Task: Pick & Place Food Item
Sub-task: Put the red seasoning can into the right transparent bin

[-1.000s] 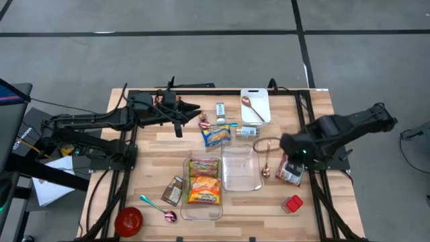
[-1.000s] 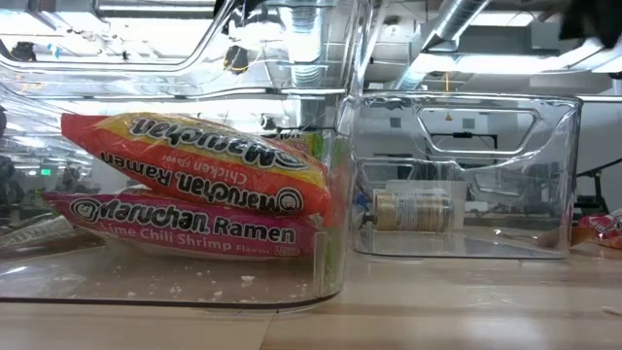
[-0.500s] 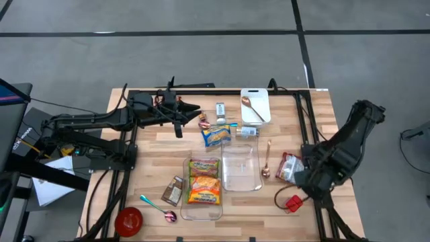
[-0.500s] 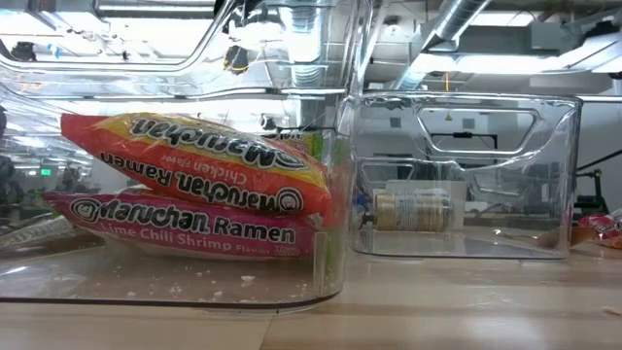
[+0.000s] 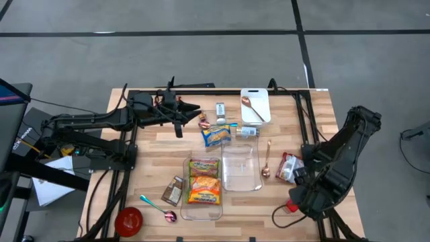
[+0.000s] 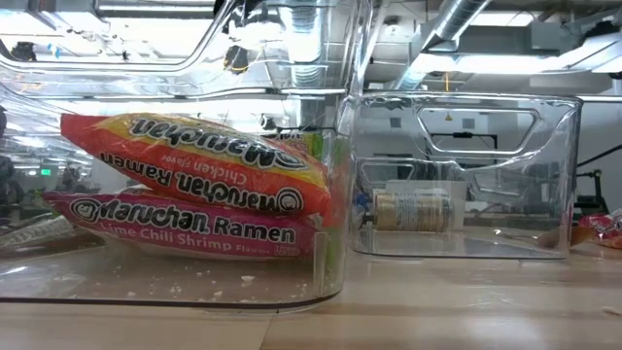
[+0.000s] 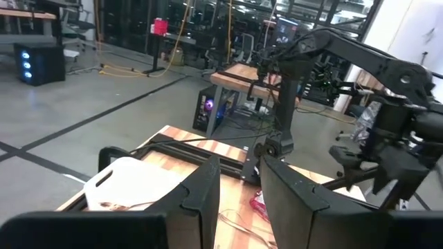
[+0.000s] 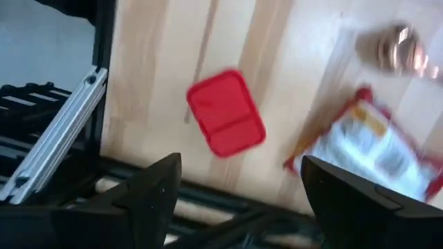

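**A:** Left to right, what differs from a second ago?

**B:** The left gripper [image 5: 176, 115] is unchanged: parked at the table's far left, fingers [image 7: 201, 197] a narrow gap apart, pinching nothing. The two ramen packs [image 5: 203, 180] lie as before in their bin [image 5: 184, 202], and the clear bin [image 5: 250, 180] beside it is bare. The right arm alone has changed. It was over the packet [image 5: 289, 168]; it has since swung to the table's near right corner, and the right gripper [image 8: 239, 176] has spread wide.

**A:** Meaning for the task?

**B:** No food is carried. The packet rests on the wood where it was, now off to one side of the spread fingers, and a red box [image 8: 225, 113] lies just ahead of them. A pick has probably yet to start. Which item is meant, I cannot tell.

**A:** What does each view add?

**B:** The high view places both arms, but the right arm hides its own fingers and most of the red box. The right wrist view shows the open gap. The low view shows neither arm, only the ramen labels and a jar [image 6: 413, 209] seen through the clear bin.
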Controlling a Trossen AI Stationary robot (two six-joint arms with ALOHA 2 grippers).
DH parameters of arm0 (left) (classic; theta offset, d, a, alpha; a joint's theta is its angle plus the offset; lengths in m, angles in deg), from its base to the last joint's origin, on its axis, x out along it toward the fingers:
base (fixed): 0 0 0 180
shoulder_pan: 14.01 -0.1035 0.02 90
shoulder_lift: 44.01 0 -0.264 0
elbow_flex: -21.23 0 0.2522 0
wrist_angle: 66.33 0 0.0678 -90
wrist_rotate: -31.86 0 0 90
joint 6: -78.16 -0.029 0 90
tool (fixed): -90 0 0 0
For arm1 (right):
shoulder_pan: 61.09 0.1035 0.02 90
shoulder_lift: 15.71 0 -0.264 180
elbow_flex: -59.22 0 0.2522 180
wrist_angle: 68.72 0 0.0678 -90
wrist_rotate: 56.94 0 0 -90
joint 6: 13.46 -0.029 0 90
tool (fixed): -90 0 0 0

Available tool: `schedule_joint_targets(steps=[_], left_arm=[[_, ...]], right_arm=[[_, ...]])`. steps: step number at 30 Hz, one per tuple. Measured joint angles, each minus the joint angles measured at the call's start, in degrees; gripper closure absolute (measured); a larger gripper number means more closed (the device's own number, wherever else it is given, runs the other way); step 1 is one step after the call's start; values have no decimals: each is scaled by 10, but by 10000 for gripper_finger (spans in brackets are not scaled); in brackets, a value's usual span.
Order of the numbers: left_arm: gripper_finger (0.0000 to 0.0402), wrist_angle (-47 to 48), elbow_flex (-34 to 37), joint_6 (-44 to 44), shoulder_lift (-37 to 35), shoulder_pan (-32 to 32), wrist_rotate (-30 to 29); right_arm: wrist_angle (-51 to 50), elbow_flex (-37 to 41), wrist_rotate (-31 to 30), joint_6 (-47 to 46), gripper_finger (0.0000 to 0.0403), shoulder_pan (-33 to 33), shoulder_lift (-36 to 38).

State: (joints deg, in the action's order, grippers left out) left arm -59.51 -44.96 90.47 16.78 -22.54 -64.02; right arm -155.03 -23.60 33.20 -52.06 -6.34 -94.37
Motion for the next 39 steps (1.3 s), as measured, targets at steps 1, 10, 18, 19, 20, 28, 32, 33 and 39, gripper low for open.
schedule_joint_targets(steps=[1,10,18,19,20,28,32,33,39], left_arm=[[302,0,0,1,0,0,-2],[302,-10,0,6,0,0,-2],[302,-10,0,6,0,0,-2],[302,-10,0,6,0,0,-2],[302,-10,0,6,0,0,-2],[302,-10,0,6,0,0,-3],[302,-10,0,6,0,0,-3],[302,-10,0,8,0,0,-3],[302,-10,0,19,0,0,-3]], right_arm=[[4,0,-10,14,112,1,-3],[84,87,-37,47,112,12,-4],[137,106,-38,82,112,15,1],[141,106,-44,90,112,16,2],[148,106,-46,95,112,15,1],[197,141,-47,144,112,39,0],[193,152,-47,147,112,47,0],[194,156,-47,148,112,50,0],[220,181,-49,148,113,53,1]])
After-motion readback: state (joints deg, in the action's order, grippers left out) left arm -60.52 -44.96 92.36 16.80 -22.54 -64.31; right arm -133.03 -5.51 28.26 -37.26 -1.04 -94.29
